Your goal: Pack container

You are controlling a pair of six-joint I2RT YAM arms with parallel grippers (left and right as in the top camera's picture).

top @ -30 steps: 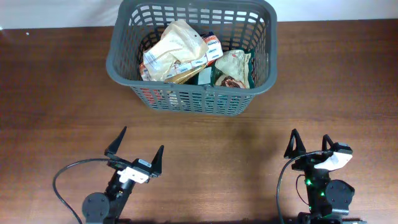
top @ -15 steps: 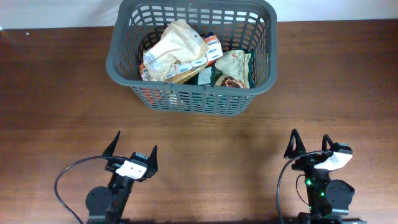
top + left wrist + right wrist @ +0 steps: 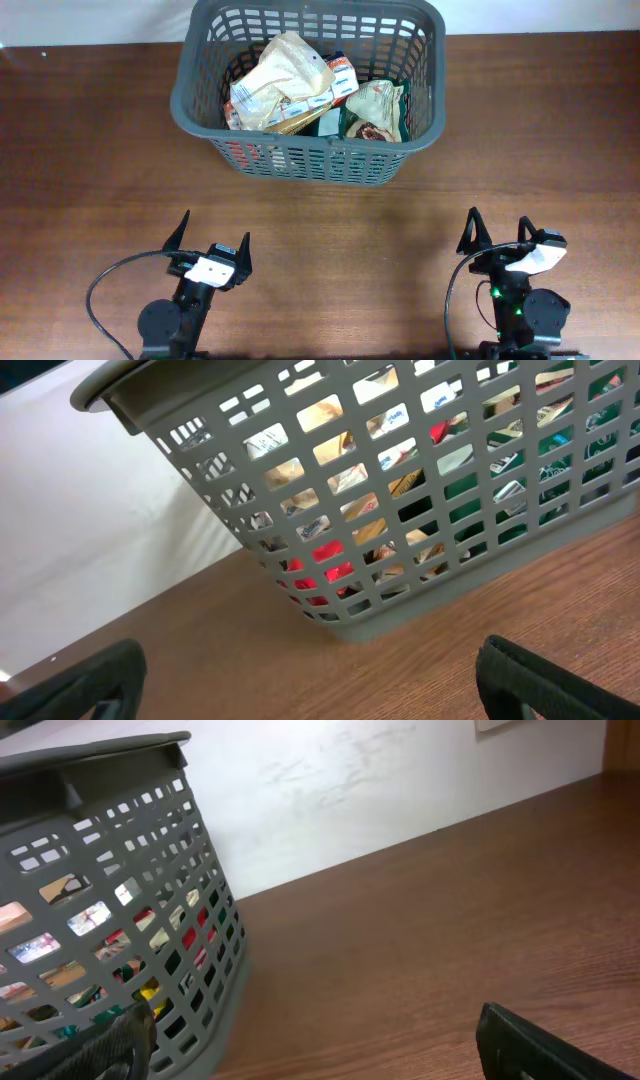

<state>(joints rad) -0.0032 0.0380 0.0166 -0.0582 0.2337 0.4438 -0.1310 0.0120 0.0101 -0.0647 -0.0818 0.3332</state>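
Observation:
The dark grey slotted container (image 3: pixel 305 158) stands at the back middle of the wooden table, filled with several snack packets (image 3: pixel 285 80). Its lattice wall fills the left wrist view (image 3: pixel 400 490) and the left side of the right wrist view (image 3: pixel 110 910). My left gripper (image 3: pixel 212 237) is open and empty near the front left edge, well short of the container. My right gripper (image 3: pixel 497 228) is open and empty near the front right edge. Nothing lies between either pair of fingers.
A white wall (image 3: pixel 350 800) runs behind the table's far edge. A black cable (image 3: pixel 105 285) loops beside the left arm's base. Bare brown tabletop (image 3: pixel 350 250) lies between the grippers and the container.
My left gripper has drawn back toward its base and turned slightly, its fingers still spread as wide. The right arm and the container have not moved.

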